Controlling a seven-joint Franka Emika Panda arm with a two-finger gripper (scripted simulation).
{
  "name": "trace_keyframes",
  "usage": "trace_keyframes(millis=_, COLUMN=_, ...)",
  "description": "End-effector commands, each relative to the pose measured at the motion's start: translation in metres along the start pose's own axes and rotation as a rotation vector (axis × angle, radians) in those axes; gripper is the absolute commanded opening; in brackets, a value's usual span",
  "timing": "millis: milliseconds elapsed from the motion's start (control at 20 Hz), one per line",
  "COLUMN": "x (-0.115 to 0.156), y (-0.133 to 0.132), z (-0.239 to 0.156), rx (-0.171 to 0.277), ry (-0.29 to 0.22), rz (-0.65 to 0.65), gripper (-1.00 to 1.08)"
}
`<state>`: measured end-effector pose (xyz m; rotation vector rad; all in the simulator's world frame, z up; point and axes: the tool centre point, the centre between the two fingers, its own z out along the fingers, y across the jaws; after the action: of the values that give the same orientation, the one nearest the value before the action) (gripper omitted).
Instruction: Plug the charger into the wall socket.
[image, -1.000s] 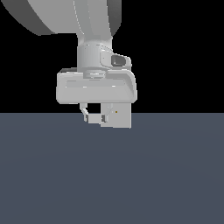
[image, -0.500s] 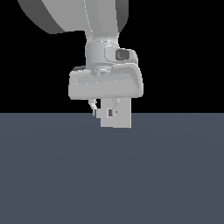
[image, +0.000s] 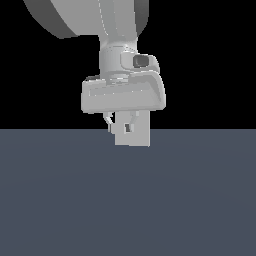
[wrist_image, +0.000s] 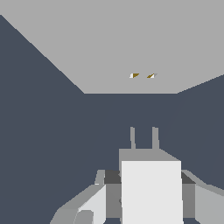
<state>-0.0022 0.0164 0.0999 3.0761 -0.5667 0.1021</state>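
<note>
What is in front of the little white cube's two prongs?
In the wrist view, the charger in the pincer points its prongs at the wall socket, with two small yellowish slots. Anything behind that plate is hidden.

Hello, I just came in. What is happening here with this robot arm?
A simulated arm is plugging in a charger. Its gripper holds the white block from both sides, and two thin prongs stick out ahead of it. In the wrist view they point toward the light grey wall socket, which has two small yellowish slots. A gap remains, so nothing is inserted yet.
</note>
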Motion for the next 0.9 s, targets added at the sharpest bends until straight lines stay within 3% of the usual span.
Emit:
trace_keyframes(millis=0, x=0.0, y=0.0, z=0.0, rx=0.0, ry=0.0, rz=0.0, gripper=-1.0)
trace_keyframes(millis=350, x=0.009, y=0.0, z=0.0, rx=0.0, ry=0.0, rz=0.0, gripper=-1.0)
trace_keyframes(millis=850, x=0.042, y=0.001, z=0.003, rx=0.0, ry=0.0, rz=0.0, gripper=-1.0)
